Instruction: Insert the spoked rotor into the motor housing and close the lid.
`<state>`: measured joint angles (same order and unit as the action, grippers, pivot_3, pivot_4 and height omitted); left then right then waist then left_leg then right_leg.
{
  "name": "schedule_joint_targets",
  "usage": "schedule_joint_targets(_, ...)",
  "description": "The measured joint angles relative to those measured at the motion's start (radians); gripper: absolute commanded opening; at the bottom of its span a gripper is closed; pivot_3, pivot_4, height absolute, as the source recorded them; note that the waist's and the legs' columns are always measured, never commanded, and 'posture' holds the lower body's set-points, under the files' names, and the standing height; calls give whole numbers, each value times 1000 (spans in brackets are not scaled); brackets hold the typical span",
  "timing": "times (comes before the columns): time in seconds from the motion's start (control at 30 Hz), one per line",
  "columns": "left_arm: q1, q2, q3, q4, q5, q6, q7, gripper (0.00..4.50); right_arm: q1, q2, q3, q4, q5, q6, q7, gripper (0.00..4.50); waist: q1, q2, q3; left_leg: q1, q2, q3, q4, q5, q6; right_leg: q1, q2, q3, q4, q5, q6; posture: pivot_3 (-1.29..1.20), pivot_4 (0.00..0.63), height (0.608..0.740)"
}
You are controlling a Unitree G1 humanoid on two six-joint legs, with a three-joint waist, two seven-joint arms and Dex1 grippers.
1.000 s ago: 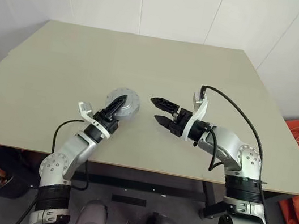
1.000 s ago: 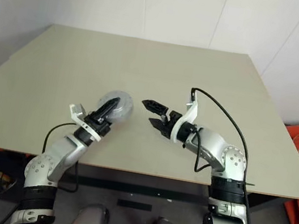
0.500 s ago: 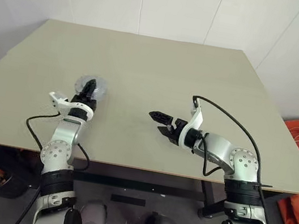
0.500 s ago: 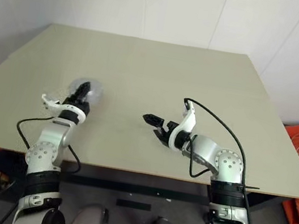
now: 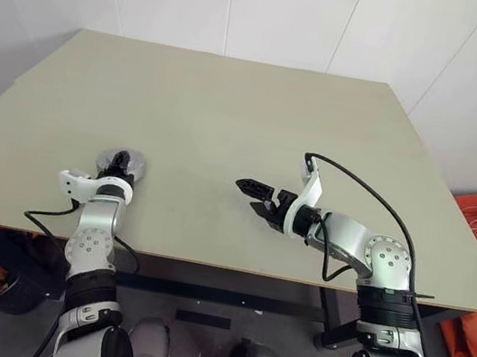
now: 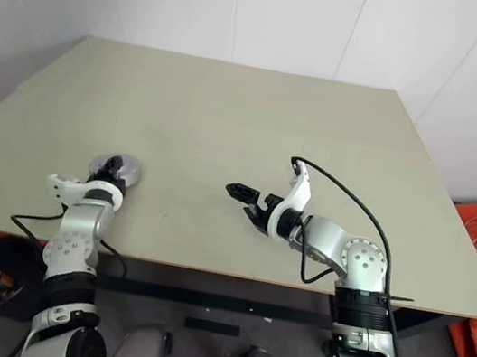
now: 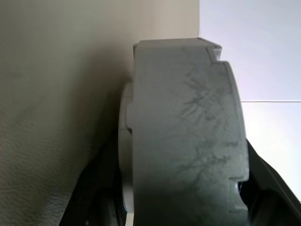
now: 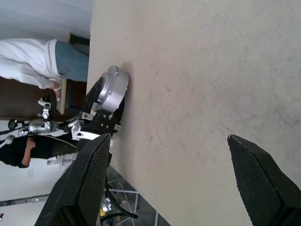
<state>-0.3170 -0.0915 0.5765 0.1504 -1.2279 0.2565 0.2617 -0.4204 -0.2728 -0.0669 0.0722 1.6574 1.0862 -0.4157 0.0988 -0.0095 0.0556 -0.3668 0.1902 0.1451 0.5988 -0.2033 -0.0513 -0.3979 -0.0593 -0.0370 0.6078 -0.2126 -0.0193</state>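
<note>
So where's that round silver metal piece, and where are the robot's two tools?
Silver motor assembly [image 8: 114, 88]: right wrist view, on its silver side wall.
Left tool [image 5: 118, 165]: left eye view, at its fingertips.
Right tool [image 5: 251, 192]: left eye view, between its fingertips.

Both arms are built of rounded silver-grey shells joined by black ring-shaped collars, with round joint caps dotted by small screws near the elbows. The left gripper [image 5: 117, 169] and the right gripper [image 5: 253, 191] each carry two black fingers [image 8: 257, 181] with a finely textured, mesh-like face, tapering to blunt tips. A white bracket wraps each wrist just behind the fingers. A black cable loops in a wide arc from the right wrist back to the forearm; a thinner black cable hangs in a loop beside the left forearm
</note>
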Motion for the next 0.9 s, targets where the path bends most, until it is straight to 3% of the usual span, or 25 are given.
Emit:
schedule_joint_targets(0.1,-14,-7,5,0,11,-6,30,2125,0,0,0,0,0,0,0,4500,0,0,0,1,0,0,0,0,0,2,0,0,0,0,0,0,0,740)
schedule_joint_targets(0.33,-24,-20,3,-55,30,-2,109,4301,0,3,0,-4,0,0,-1,4500,-3,-1,-2,4,0,0,0,0,0,5,-1,1,-1,0,0,0,0,740)
schedule_joint_targets(0.37,-23,-24,2,-63,31,0,117,4456,0,3,-1,-4,0,0,-1,4500,-4,-1,-2,4,0,0,0,0,0,5,-1,1,-1,0,0,0,0,740)
schedule_joint_targets(0.6,56,-46,-22,-231,17,64,288,4456,0,3,-1,-5,0,1,-3,4500,-6,0,-2,4,0,0,0,-1,1,5,0,1,-1,0,0,0,0,740)
schedule_joint_targets(0.9,321,-5,-102,-549,-162,142,526,4456,0,3,-1,-5,0,18,-2,4500,-14,-1,-4,4,0,0,1,-1,2,5,0,1,-1,-1,-1,0,0,740)
